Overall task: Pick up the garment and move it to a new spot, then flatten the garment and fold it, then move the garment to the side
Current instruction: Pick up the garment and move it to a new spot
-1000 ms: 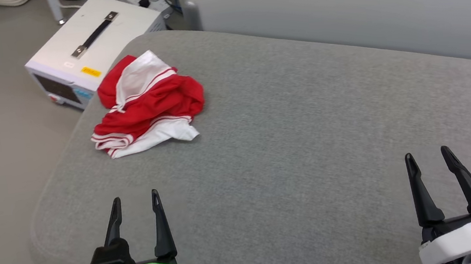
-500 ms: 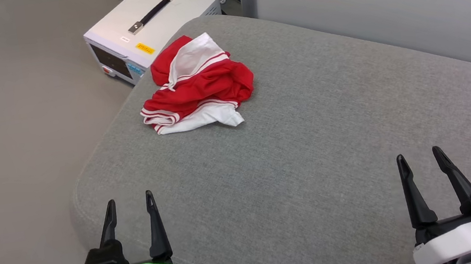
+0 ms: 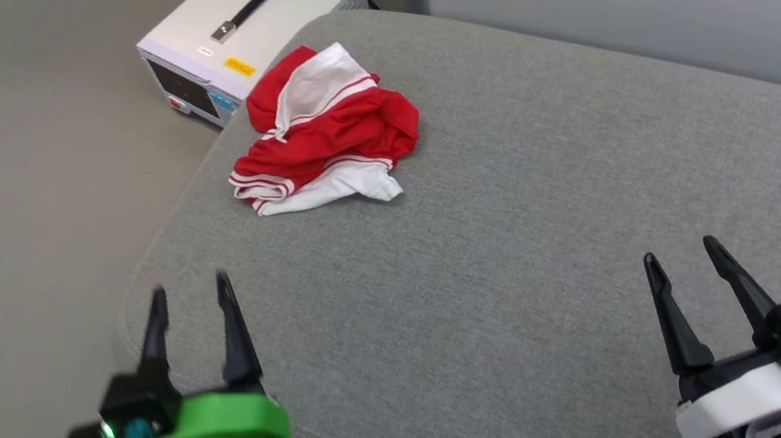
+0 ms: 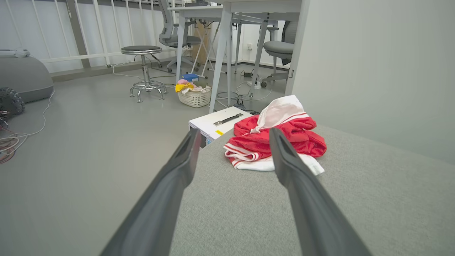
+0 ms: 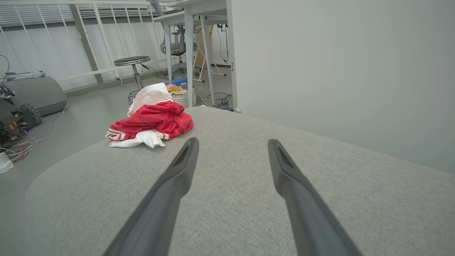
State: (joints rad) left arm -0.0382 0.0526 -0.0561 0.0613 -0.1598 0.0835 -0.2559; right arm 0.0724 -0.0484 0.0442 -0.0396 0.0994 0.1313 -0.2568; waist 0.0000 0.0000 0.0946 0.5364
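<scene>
Garment (image 3: 325, 136): crumpled red-and-white heap near the far left corner of the grey cushion (image 3: 520, 269), just beside the white box (image 3: 255, 16) that stands on the floor. Nothing is touching it.

Left end effector (image 3: 189, 284): 2 fingers spread wide, empty, blurred in the head view, over the near left edge of the cushion and well apart from the garment. The left wrist view looks straight toward the heap.

Right end effector (image 3: 678, 250): spread wide, empty, near right.

Step, as judged: step 1, the pick-up, not yet made. The next move calls for a long reach forward by the left arm and a descent onto a raised fold.

Writing: none shows on the garment as it lies. The yellow label (image 3: 239, 66) on the box is too small to read.
</scene>
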